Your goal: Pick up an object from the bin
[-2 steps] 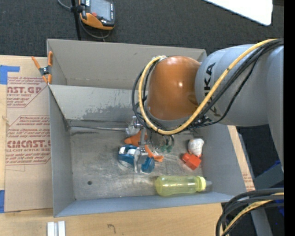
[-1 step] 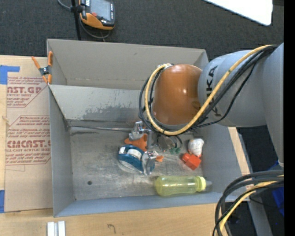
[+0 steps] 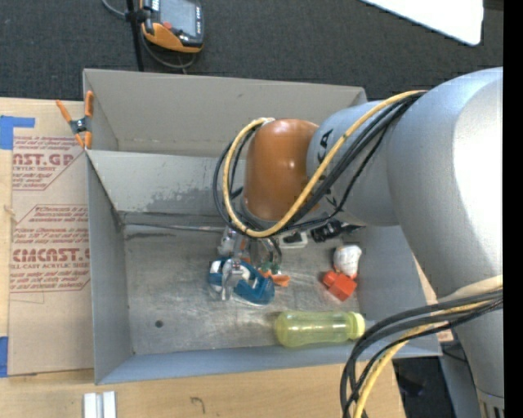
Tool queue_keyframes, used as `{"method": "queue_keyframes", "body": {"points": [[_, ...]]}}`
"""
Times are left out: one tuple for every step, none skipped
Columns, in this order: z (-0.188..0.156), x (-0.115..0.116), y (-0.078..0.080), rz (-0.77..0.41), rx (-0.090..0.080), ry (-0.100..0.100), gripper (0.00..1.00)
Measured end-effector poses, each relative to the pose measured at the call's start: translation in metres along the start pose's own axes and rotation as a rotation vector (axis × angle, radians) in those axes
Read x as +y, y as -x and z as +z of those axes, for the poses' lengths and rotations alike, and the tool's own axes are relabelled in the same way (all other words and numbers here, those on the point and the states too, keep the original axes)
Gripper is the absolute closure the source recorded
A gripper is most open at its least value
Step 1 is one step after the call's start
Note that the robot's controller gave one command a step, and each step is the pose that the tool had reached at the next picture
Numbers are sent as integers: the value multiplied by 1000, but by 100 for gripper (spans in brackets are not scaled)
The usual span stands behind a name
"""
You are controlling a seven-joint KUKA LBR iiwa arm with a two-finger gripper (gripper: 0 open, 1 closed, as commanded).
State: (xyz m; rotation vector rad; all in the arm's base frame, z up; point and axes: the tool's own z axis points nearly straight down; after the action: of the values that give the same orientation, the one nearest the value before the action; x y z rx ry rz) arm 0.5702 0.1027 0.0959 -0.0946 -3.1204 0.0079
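- A grey metal bin (image 3: 106,269) with a scuffed, dull floor sits on a light wooden surface.
- Beyond the bin's far wall, well away from the gripper, lies an orange and black device (image 3: 173,23).
- The silver arm (image 3: 425,163) enters from the right of the view, with an orange cover (image 3: 278,167) at its wrist and looped yellow and black cables (image 3: 233,175).
- The gripper (image 3: 243,269) points down at the middle of the bin floor; whether it is open or closed cannot be told.
- A blue lumpy object (image 3: 255,291) lies at the gripper's tip, touching or just under it.
- To the gripper's right in this view lies a red and white piece (image 3: 343,273), apart from it.
- Nearer the camera, down and right of the gripper, lies a yellow-green bottle (image 3: 319,328) on its side.
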Motion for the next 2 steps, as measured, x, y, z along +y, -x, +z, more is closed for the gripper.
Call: {"method": "queue_keyframes", "body": {"points": [[0, 0, 0, 0, 0, 1, 100], [-97, -14, -3, 34, -22, 7, 100]]}}
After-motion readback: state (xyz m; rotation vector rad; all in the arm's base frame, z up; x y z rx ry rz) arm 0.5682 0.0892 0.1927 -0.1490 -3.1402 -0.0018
